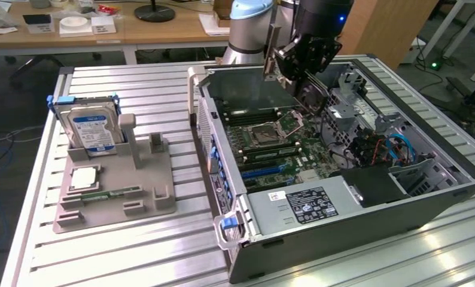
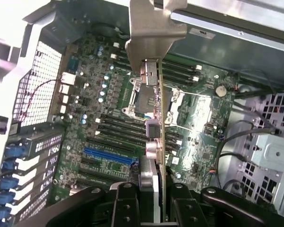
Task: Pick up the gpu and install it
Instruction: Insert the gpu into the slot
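My gripper (image 1: 300,57) hangs over the back of the open computer case (image 1: 429,197) and is shut on the gpu (image 1: 308,89). The card is a thin dark board, held on edge, with its pale metal bracket (image 1: 270,52) pointing to the exterior view's left. In the wrist view the gpu (image 2: 156,118) runs away from my gripper (image 2: 151,201), bracket (image 2: 154,33) at the far end, well above the motherboard (image 2: 104,109). A blue expansion slot (image 2: 106,156) lies on the board, offset to one side of the card, and shows as the blue slot (image 1: 261,170) in the exterior view.
A grey fixture tray (image 1: 154,206) on the slatted table holds a hard drive (image 1: 94,128), a processor (image 1: 84,178) and a memory stick (image 1: 106,194). Inside the case are the power supply (image 1: 301,206), drive cage (image 1: 413,173) and blue and orange cables (image 1: 389,146).
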Controlling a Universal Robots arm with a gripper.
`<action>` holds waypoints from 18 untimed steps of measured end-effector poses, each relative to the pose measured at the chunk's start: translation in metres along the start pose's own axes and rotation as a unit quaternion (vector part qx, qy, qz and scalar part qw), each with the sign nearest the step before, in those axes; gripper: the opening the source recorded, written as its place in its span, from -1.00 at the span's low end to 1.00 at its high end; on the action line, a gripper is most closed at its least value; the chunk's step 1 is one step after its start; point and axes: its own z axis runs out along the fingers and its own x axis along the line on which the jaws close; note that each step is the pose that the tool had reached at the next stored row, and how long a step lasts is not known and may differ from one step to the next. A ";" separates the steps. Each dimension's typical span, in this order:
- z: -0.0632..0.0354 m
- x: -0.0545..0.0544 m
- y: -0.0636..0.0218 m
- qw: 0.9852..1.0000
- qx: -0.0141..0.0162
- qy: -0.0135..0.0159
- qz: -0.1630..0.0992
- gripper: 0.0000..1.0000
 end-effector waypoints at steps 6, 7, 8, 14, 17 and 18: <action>0.0000 0.000 -0.0001 0.999 0.000 0.001 -0.048 -0.42; 0.0000 0.000 -0.0001 0.999 0.000 0.001 -0.053 -0.42; 0.0000 0.000 -0.0001 0.998 0.000 0.001 -0.064 -0.42; 0.0000 0.001 -0.0003 0.994 0.000 0.002 -0.106 -0.42; 0.0000 0.001 -0.0004 0.992 0.000 0.002 -0.123 -0.42; 0.0000 0.001 -0.0004 0.992 0.000 0.002 -0.128 -0.42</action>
